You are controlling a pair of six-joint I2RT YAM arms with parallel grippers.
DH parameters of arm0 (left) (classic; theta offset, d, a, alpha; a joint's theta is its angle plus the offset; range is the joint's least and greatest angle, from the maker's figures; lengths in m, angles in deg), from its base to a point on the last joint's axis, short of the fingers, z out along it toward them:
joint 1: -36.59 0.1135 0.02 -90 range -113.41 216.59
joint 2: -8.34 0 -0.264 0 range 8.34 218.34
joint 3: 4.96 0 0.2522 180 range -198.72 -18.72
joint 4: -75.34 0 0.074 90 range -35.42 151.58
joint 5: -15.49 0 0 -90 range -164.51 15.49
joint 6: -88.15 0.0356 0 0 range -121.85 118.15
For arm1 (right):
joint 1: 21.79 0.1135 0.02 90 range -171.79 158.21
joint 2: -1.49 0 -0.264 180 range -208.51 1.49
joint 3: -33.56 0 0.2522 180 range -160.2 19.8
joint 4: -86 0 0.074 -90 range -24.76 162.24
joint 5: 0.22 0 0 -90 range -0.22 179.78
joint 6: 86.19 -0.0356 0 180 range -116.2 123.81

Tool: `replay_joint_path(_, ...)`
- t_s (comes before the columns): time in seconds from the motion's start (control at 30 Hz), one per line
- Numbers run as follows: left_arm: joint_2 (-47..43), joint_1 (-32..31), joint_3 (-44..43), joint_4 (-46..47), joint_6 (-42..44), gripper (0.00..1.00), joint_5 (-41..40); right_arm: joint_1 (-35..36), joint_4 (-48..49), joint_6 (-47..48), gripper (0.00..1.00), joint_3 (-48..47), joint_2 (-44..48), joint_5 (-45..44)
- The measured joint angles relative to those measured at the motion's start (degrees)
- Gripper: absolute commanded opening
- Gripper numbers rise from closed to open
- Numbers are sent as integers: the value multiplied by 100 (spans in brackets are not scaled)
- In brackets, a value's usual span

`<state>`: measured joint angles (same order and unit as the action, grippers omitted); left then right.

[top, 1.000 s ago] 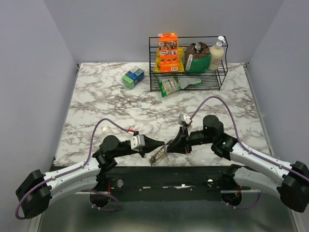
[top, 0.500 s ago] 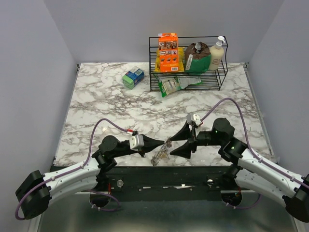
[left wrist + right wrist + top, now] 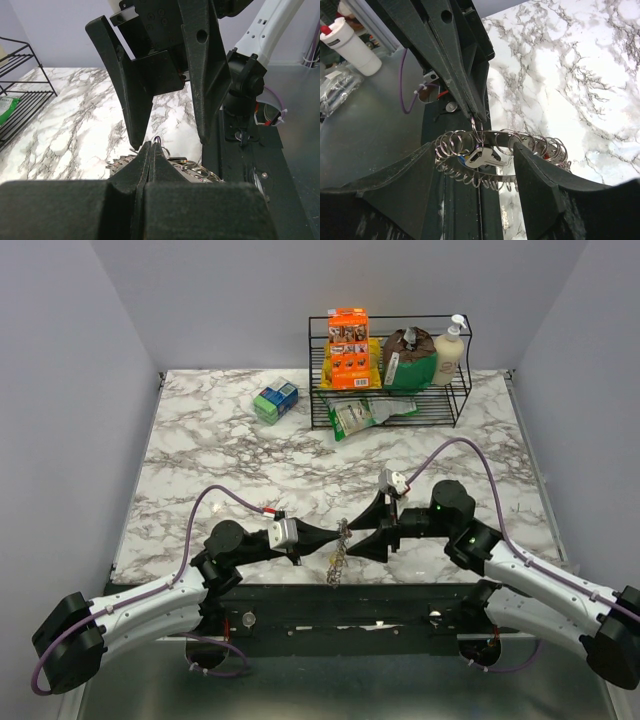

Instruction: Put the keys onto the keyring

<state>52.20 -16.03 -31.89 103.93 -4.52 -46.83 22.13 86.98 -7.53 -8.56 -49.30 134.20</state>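
Observation:
The keyring (image 3: 338, 543) is a large thin metal loop strung with many small wire rings. It hangs in the air above the marble table's near edge, between the two arms. My left gripper (image 3: 334, 537) is shut, pinching one small ring at the top of the loop (image 3: 477, 127). A silver key (image 3: 487, 156) with a bit of blue behind it dangles from that ring, and a red head (image 3: 547, 156) shows further along. My right gripper (image 3: 475, 146) is open, one finger on each side of the loop and neither touching it. In the left wrist view the keyring (image 3: 197, 169) shows just past my shut fingertips (image 3: 151, 146).
A black wire rack (image 3: 390, 390) with packets and a pump bottle stands at the back. A green and blue box (image 3: 275, 400) lies left of it. The black mounting rail (image 3: 340, 605) runs directly below the hanging keyring.
My right gripper has opened, drawn back to the right, then come in again with its fingers straddling the keyring. The keyring now hangs slightly further right. The left gripper stays shut.

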Motion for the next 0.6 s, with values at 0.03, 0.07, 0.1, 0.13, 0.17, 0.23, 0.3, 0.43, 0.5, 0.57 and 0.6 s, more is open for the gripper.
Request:
replay_joint_path(0.03,0,0,0,0,0,0,0,0,20,-17,71,-7,-22,-7)
replay_joint_path(0.07,0,0,0,0,0,0,0,0,37,-31,71,-11,-42,-20)
replay_joint_path(0.1,0,0,0,0,0,0,0,0,59,-59,71,-13,-59,-26)
replay_joint_path(0.13,0,0,0,0,-2,0,0,0,72,-72,70,-15,-74,-28)
replay_joint_path(0.17,0,0,0,0,-2,0,0,0,90,-87,70,-20,-94,-33)
replay_joint_path(0.23,0,0,0,4,-17,0,2,0,136,-116,68,-20,-133,-50)
replay_joint_path(0.3,0,0,0,7,-22,0,2,0,184,-136,66,-24,-179,-61)
replay_joint_path(0.43,-7,0,0,11,-28,0,2,0,238,-195,56,-35,-262,-74)
replay_joint_path(0.5,-9,0,0,22,-37,0,2,0,273,-223,51,-39,-310,-79)
replay_joint_path(0.57,-9,0,0,42,-39,0,4,0,328,-264,45,-42,-363,-79)
replay_joint_path(0.6,-11,0,0,44,-42,0,4,0,354,-280,44,-44,-387,-76)
